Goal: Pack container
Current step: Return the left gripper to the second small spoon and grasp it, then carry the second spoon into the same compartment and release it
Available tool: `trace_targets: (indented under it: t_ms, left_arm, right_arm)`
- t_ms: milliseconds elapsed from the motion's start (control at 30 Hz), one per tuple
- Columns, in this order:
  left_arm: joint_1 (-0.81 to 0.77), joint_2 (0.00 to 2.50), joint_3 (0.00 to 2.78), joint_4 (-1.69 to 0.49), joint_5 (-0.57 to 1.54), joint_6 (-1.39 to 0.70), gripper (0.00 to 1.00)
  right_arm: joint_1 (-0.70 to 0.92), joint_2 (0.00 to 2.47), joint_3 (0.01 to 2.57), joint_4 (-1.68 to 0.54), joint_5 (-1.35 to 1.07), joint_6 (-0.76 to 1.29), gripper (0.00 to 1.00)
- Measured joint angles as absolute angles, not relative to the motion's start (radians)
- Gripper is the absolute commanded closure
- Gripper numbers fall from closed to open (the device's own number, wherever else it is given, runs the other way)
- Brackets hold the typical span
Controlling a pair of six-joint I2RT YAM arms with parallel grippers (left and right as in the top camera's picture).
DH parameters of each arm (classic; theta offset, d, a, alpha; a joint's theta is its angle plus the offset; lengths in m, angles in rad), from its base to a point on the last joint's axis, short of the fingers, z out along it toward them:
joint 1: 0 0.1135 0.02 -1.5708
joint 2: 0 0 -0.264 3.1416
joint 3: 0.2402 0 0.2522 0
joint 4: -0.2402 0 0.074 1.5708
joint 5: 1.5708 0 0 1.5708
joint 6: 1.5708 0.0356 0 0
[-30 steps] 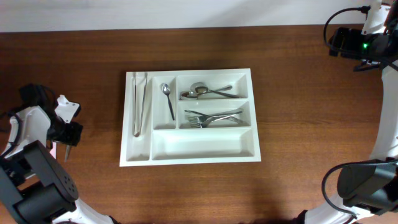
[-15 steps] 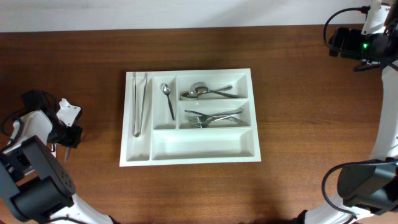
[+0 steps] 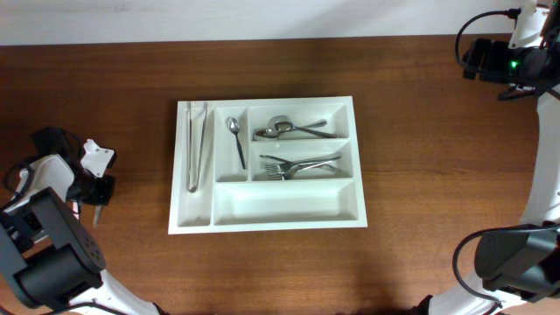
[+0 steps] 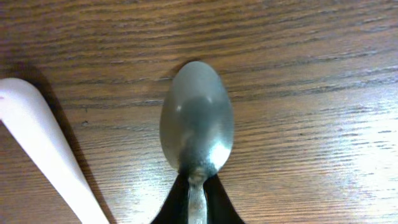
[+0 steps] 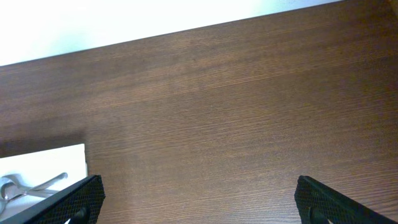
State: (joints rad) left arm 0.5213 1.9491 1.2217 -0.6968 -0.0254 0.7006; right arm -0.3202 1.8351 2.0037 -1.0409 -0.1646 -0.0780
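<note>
**Left gripper (image 3: pixel 94 201) pinches a spoon (image 4: pixel 197 127), well apart from the tray (image 3: pixel 280 227)**

The white tray sits flat in the middle of the brown table (image 3: pixel 420 184), its long sides running left to right in the overhead view. Only that view shows all that lies in it. There are tongs (image 3: pixel 196 144) in the narrow outer slot and a lone teaspoon (image 3: pixel 236 140) in the narrow slot beside it. A pile of spoons (image 3: pixel 293 130) fills the upper wide section, with forks (image 3: pixel 299 164) in the section just below.

The left gripper is near the table's left edge. From overhead it is a small dark shape, and what it holds cannot be made out. The left wrist camera settles that: two dark fingers (image 4: pixel 171 211) are pressed onto the neck of the metal spoon. Its bowl points away from them, close over the wood grain. Whether the bowl touches the table I cannot tell. Just beside it, on the left of that view, lies a white rounded handle (image 4: pixel 43 155) of something I cannot identify.

The right gripper (image 5: pixel 199 200) is at the table's far right corner, well apart from the tray. Overhead shows only the arm's dark body there. The right wrist camera shows its fingertips (image 5: pixel 78 198) spread wide above the wood. One corner of the tray, with spoon handles in it, shows at that view's lower left.
</note>
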Motion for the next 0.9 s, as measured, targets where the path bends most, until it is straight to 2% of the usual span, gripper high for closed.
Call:
trace_targets:
  t_ms: [200, 433, 633, 900]
  left_arm:
    - [0.521, 1.964, 1.256, -0.772, -0.026, 0.672, 0.98]
    - [0.456, 1.971, 1.457, -1.054, -0.033, 0.589, 0.98]
    - [0.280, 1.866, 1.704, -1.216, 0.033, 0.505, 0.98]
    - [0.015, 1.757, 1.744, -1.216, 0.135, 0.324, 0.98]
  right_arm:
    - [-0.320, 1.835, 2.004, -1.040, -0.164, -0.078, 0.01]
    - [-0.320, 1.835, 2.004, -1.040, -0.164, -0.078, 0.01]
    - [-0.320, 1.835, 2.004, -1.040, -0.164, -0.078, 0.01]
    - [-0.320, 1.835, 2.004, -1.040, -0.164, -0.079, 0.01]
